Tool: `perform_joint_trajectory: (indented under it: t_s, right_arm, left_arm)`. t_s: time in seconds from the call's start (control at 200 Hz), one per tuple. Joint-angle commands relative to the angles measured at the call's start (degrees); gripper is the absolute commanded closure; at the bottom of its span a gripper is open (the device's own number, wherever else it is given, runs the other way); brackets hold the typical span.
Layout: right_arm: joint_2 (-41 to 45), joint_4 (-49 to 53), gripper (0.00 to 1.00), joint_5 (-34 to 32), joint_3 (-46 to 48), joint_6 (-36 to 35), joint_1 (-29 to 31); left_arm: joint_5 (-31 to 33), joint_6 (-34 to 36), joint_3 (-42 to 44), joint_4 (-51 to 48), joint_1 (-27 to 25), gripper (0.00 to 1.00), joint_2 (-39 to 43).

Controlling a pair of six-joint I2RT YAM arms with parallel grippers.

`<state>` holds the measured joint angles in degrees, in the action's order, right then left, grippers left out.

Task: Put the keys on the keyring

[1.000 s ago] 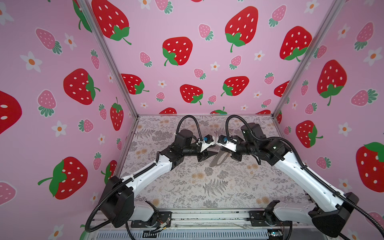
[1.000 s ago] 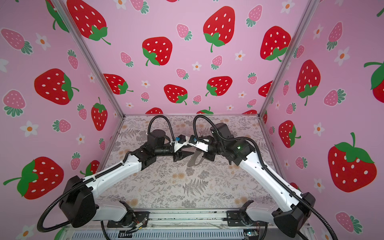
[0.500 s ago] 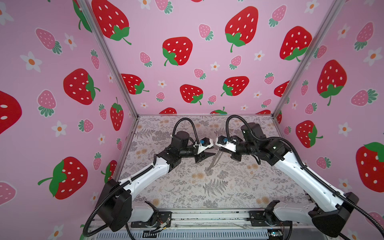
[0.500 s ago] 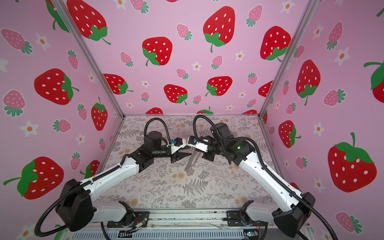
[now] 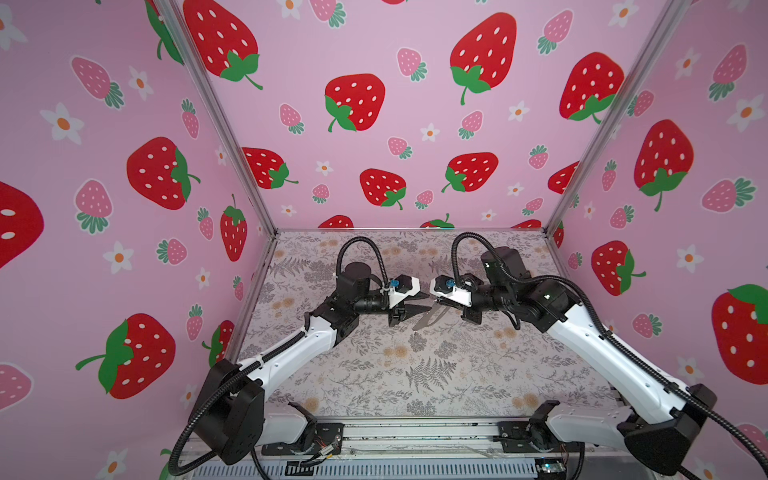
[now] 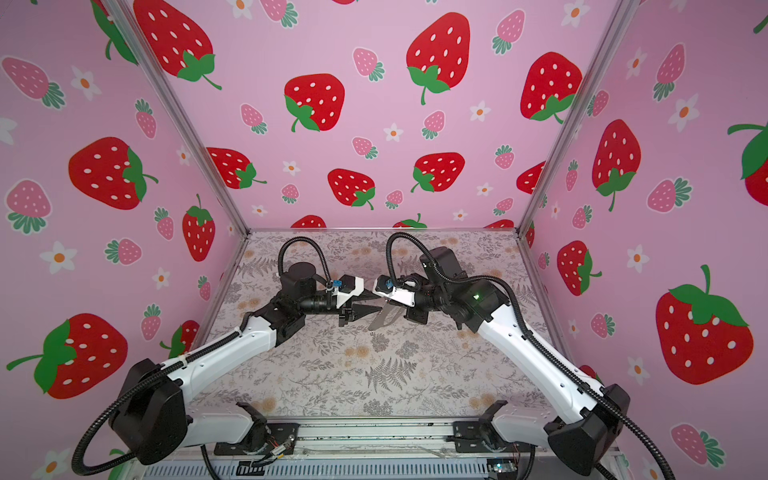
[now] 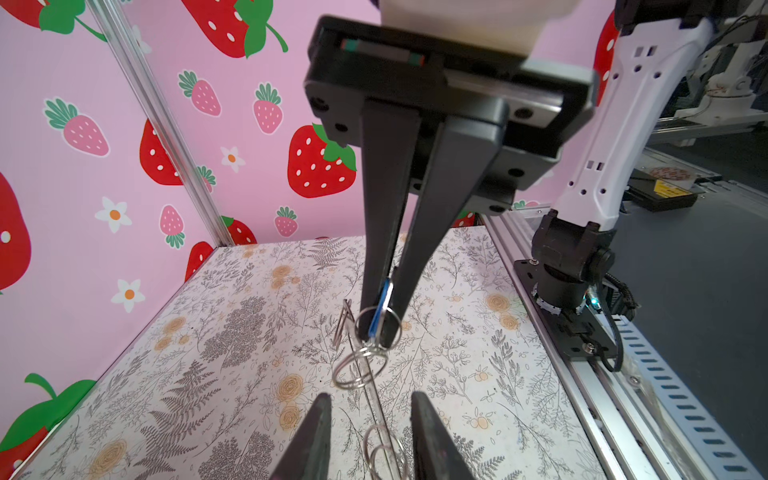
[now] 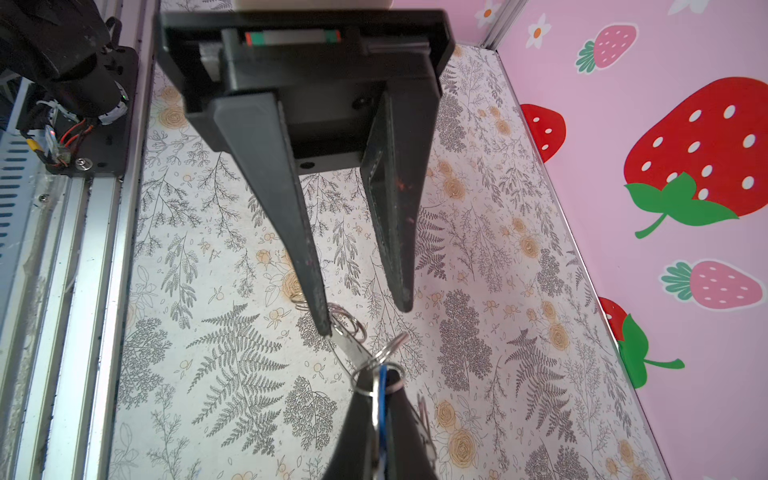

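Above the middle of the surface (image 5: 415,374), the job looked unfinished. The blue tag (image 7: 381,305) was pinched edge-on in the fully closed right pincer (image 7: 380,332), with the key (image 8: 349,347) just beside it and the grey strap (image 5: 428,319) hung below. Whether key and strap were joined could not be told. Both arms were stretched inward, tip to tip. The left pincer (image 8: 365,318) was held partly open and empty, with the strap's rings (image 7: 357,370) between its fingers.

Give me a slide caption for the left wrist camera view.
Right gripper pinches the blue key tag while metal rings trail between the left gripper's parted fingers, above the floral tabletop.
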<state>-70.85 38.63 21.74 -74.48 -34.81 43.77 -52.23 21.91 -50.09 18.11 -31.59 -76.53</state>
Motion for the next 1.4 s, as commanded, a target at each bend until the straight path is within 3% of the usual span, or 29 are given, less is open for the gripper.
perform_joint_trajectory:
  t_s: [0.0,0.31,0.495,0.605,0.92,1.396]
  right_arm:
    - [1.80,-0.78,1.00,2.84,0.45,-1.67,0.26]
    - [2.42,-0.87,1.00,3.71,1.60,-2.01,0.19]
    - [2.80,-1.54,1.00,4.84,2.13,-2.77,0.21]
    - [2.76,-1.52,1.00,5.45,2.27,-3.03,0.25]
    - [2.69,-1.81,1.00,7.25,2.32,-3.33,0.22]
    - [2.05,-1.88,1.00,9.46,2.57,-3.56,0.40]
  left_arm:
    - [-2.31,0.11,-1.56,0.75,0.24,0.66,-1.05]
    - [0.54,2.87,-3.01,-2.37,0.91,0.66,-0.55]
    - [-6.23,6.33,-5.13,-6.39,2.06,0.68,-0.71]
    - [-9.80,13.46,-8.66,-16.20,2.13,0.69,-1.40]
    - [-9.65,21.68,-12.96,-25.96,2.14,0.70,-3.21]
    - [-8.68,22.71,-14.90,-26.79,1.84,0.69,-4.85]
